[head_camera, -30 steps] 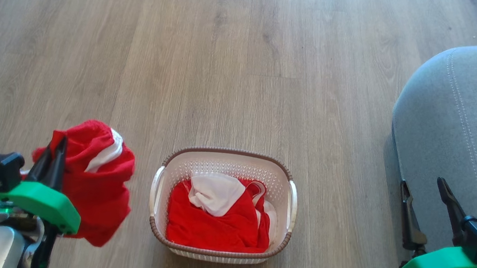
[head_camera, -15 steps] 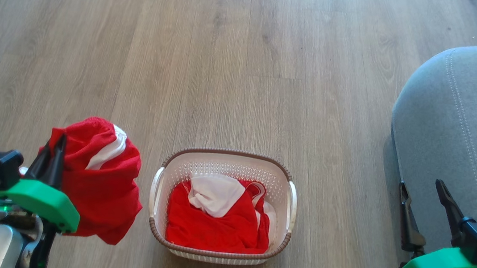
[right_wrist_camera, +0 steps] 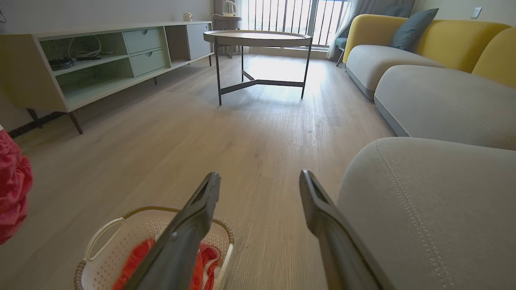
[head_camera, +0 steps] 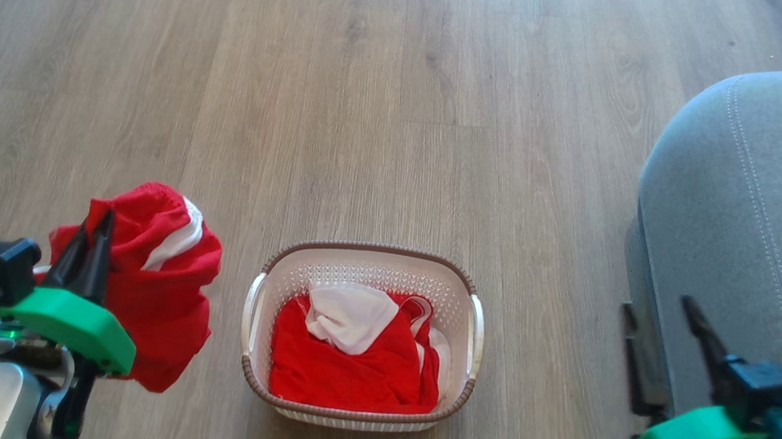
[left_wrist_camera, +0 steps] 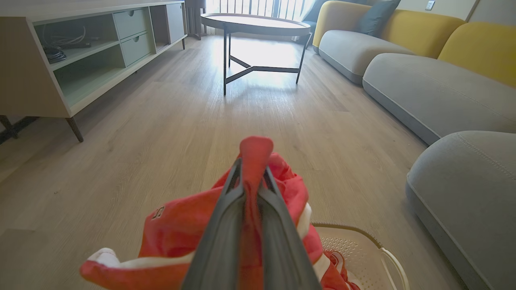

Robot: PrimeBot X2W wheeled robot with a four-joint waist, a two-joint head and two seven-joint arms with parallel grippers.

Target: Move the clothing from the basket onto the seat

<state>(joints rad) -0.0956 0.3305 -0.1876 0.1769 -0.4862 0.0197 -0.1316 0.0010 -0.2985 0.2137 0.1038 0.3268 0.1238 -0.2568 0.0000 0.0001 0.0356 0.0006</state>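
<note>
- Left gripper (head_camera: 94, 237): clamped on a red garment (head_camera: 155, 288), held above the floor (head_camera: 375, 100) left of the basket (head_camera: 373, 250); the garment had swung slightly back.
- Right gripper (head_camera: 657, 306): jaws wide, empty; had shifted leftward by the seat (head_camera: 766, 218) edge.
- Remaining clothing (head_camera: 343, 380): lay unmoved in the basket.

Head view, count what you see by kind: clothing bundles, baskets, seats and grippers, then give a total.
Clothing bundles: 2 (held bundle, basket bundle)
Basket: 1
Seat: 1
Grippers: 2 (left gripper shut on held bundle, right gripper open)
Total: 6
</note>
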